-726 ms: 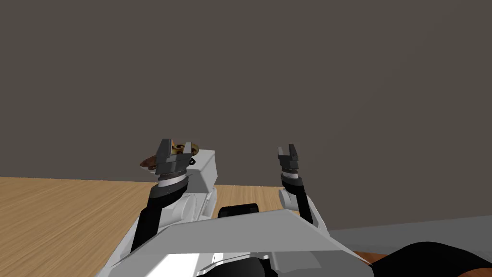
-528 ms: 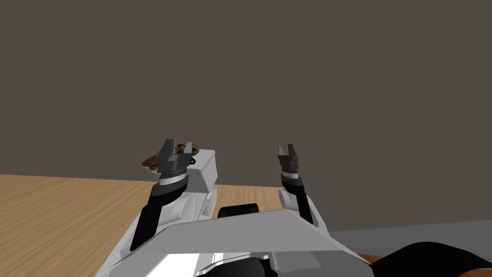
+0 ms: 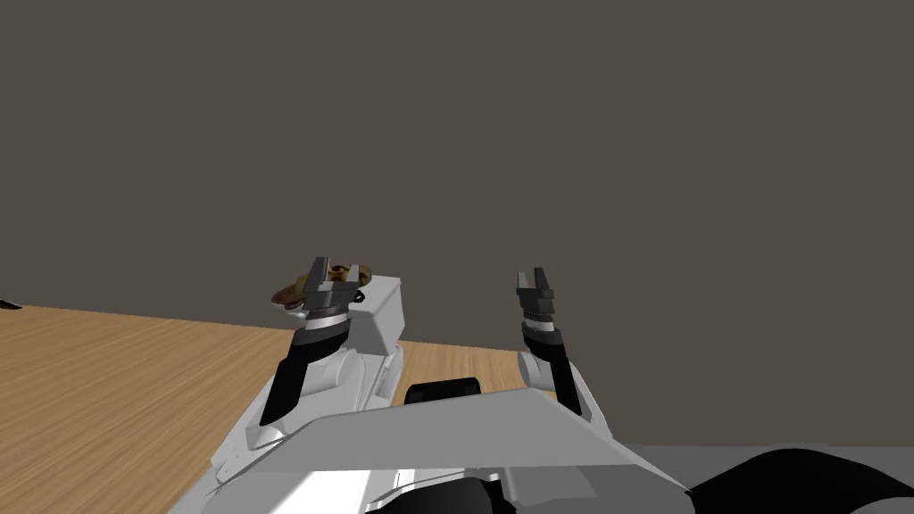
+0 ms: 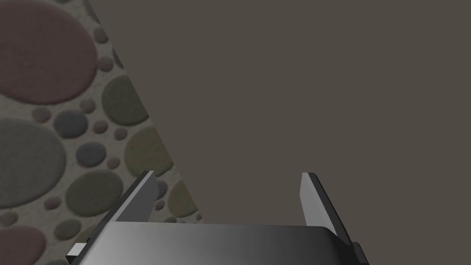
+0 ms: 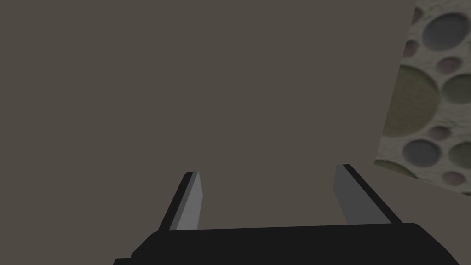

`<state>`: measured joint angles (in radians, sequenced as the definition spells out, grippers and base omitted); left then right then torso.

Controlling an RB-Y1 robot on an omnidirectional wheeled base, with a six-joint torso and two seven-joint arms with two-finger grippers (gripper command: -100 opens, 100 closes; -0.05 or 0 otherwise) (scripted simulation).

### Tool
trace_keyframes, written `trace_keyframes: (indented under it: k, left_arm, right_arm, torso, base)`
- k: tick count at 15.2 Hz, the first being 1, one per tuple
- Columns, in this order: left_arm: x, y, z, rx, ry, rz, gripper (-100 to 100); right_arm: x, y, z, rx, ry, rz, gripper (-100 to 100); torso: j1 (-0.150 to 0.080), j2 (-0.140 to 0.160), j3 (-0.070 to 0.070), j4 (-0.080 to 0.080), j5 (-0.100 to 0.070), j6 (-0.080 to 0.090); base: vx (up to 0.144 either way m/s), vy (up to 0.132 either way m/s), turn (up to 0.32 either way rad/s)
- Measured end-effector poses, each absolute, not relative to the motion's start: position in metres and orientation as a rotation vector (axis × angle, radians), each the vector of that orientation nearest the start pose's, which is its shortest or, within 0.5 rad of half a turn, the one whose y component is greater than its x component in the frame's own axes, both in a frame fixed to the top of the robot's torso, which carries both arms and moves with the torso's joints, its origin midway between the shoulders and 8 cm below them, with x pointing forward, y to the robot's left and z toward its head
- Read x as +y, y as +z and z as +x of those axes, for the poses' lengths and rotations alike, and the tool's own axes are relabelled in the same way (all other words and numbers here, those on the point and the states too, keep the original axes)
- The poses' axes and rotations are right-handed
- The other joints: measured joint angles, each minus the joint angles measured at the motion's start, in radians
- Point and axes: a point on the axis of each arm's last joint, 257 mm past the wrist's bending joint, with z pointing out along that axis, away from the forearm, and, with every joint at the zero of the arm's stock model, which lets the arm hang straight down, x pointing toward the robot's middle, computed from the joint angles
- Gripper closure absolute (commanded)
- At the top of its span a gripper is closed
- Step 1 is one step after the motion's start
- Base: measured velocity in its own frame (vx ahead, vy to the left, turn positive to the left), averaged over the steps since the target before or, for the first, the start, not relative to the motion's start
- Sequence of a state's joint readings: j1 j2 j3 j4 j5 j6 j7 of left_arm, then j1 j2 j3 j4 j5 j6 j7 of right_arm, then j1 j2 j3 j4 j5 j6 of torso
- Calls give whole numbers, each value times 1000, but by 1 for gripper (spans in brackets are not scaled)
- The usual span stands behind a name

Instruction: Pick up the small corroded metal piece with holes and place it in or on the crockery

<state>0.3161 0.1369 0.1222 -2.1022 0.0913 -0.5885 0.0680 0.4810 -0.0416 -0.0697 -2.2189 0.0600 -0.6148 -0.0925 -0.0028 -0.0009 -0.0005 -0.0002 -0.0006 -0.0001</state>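
Observation:
On a light grey box-like stand (image 3: 386,308) just beyond my left hand lie a small brown-gold piece (image 3: 337,269) and a flat reddish-brown dish-like thing (image 3: 287,294). My left gripper (image 3: 335,272) is raised in front of them and partly hides them. Its fingers stand open with nothing between them in the left wrist view (image 4: 227,177). My right gripper (image 3: 534,279) is held up to the right, away from the stand. It is open and holds nothing (image 5: 267,171).
A dark grey-brown wall (image 3: 535,134) rises close ahead. Wooden floor (image 3: 125,375) stretches to the left, and grey floor (image 3: 785,435) lies at the right. A black area (image 3: 803,486) sits at the bottom right corner.
The whole head view has turned a little, so the floor line now slants; my own move. My left hand has shifted slightly right and up against the stand. The right arm keeps its pose.

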Motion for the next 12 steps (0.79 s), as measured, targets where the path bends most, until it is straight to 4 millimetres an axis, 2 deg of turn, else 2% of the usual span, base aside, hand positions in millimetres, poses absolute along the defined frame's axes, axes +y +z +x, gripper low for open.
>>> trace_keyframes:
  k: [12]
  left_arm:
    - [371, 6, 424, 474, -1452, -769, -100]
  right_arm:
    - [-286, 26, 336, 613, 1310, 555, 0]
  torso:
    - [0, 0, 0, 0, 0, 0]
  base:
    - [3, -40, 64]
